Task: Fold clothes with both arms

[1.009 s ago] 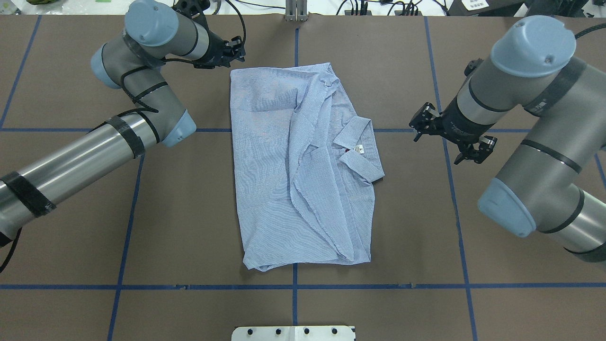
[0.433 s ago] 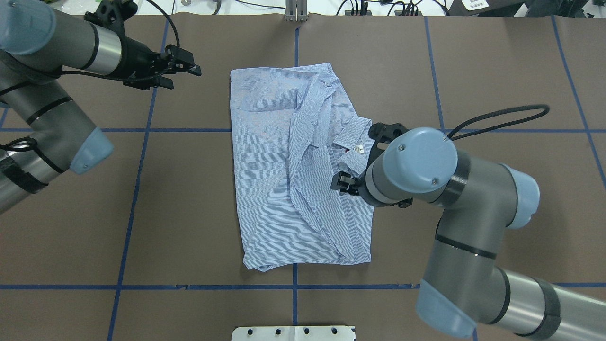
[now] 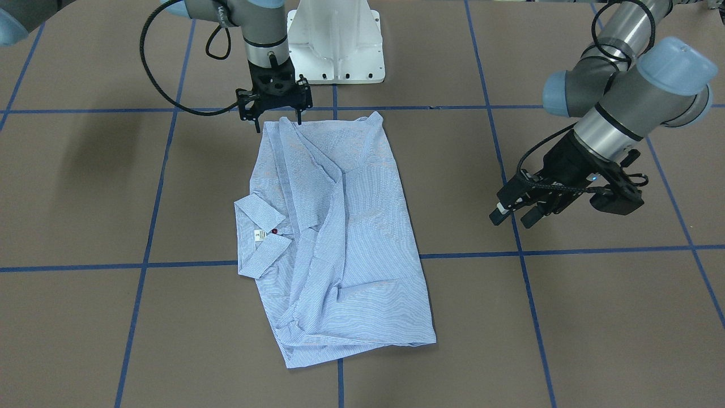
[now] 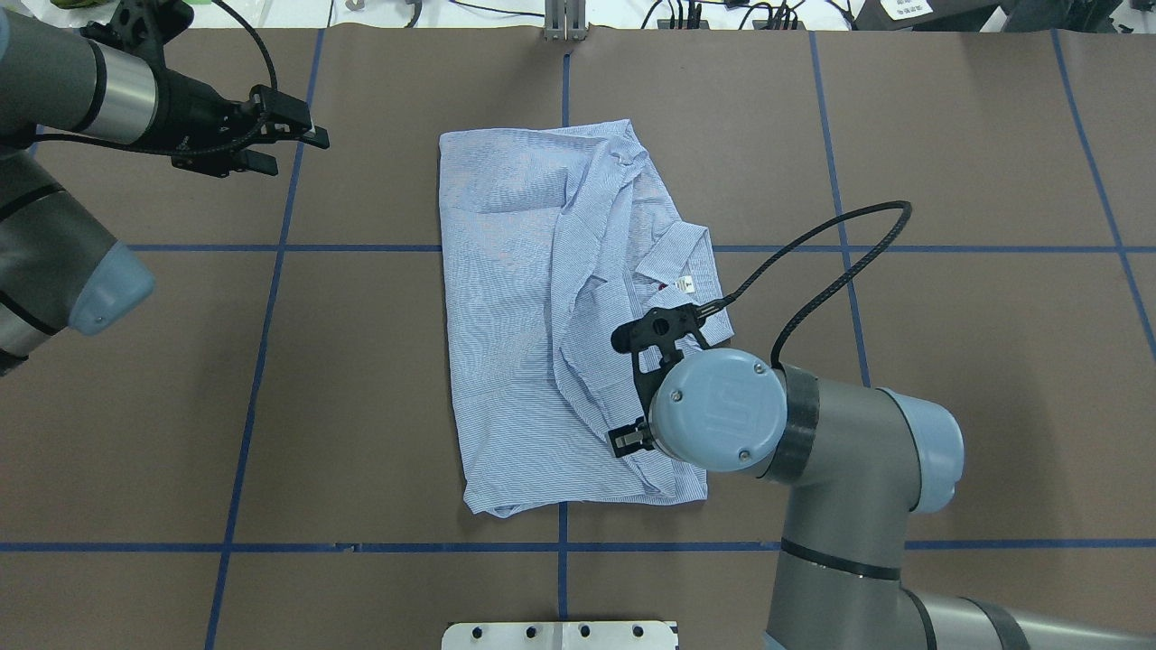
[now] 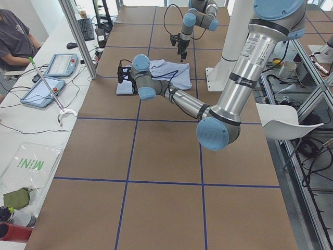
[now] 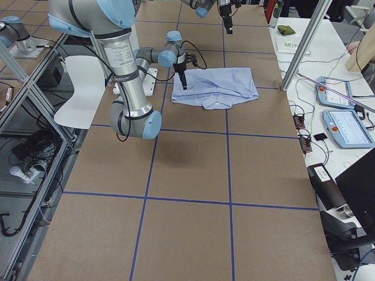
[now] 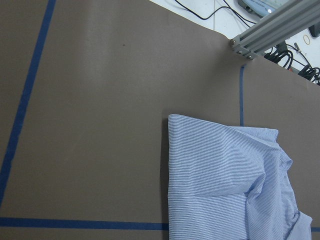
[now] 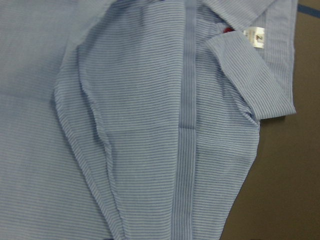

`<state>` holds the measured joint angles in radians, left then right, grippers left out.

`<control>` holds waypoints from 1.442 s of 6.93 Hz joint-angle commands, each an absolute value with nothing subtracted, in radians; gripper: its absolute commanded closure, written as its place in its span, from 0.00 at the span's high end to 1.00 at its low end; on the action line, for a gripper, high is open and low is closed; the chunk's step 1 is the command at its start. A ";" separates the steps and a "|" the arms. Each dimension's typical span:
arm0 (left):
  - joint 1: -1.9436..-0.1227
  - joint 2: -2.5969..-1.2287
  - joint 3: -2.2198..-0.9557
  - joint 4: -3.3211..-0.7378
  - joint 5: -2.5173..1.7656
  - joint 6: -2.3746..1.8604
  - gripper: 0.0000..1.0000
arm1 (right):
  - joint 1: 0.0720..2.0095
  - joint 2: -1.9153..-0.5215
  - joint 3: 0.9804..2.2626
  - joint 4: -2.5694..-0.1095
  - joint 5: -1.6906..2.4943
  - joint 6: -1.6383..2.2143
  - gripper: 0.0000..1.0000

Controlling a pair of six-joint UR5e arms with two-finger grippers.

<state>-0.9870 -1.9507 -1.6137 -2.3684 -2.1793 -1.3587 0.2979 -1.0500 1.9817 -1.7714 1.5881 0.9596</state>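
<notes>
Brown paper covers the counter (image 4: 975, 135), which blue tape lines (image 4: 256, 361) divide into large squares. Near its middle lies the shirt (image 4: 542, 316), light blue with fine white stripes. It is roughly folded into a long rectangle, and loose creases run along its length. In the overhead view its collar (image 4: 679, 250) sits on the right side, with a white neck label (image 4: 687, 284) and a dark red button (image 3: 274, 231) showing at the neck opening. The right arm (image 4: 849, 451) reaches in from the near right, its wrist over the shirt's near right corner, on the near side of the collar. The right gripper (image 3: 277, 122) points straight down with its fingers spread. Its tips are above the shirt, in from its near edge, and do not touch the cloth. The right wrist camera shows the button band, collar tip and label close up. The left arm (image 4: 54, 81) is at the far left. The left gripper (image 4: 298, 144) hovers over bare counter well apart from the shirt, its fingers spread and holding nothing.
</notes>
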 commanded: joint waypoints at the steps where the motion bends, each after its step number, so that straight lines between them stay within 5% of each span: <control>1: -1.003 -1.855 -1.669 -2.373 -2.186 -1.356 0.87 | 0.204 -1.039 1.973 -1.796 1.494 0.807 0.62; 2: -1.005 -1.800 -1.705 -2.375 -2.184 -1.356 0.87 | 0.198 -1.039 1.958 -1.796 1.474 0.722 0.51; 8: -1.003 -1.753 -1.724 -2.372 -2.183 -1.359 0.87 | 0.135 -0.999 1.867 -1.801 1.402 0.683 0.47; 10: -1.003 -1.755 -1.724 -2.372 -2.183 -1.362 0.87 | 0.135 -0.996 1.868 -1.815 1.401 0.683 0.21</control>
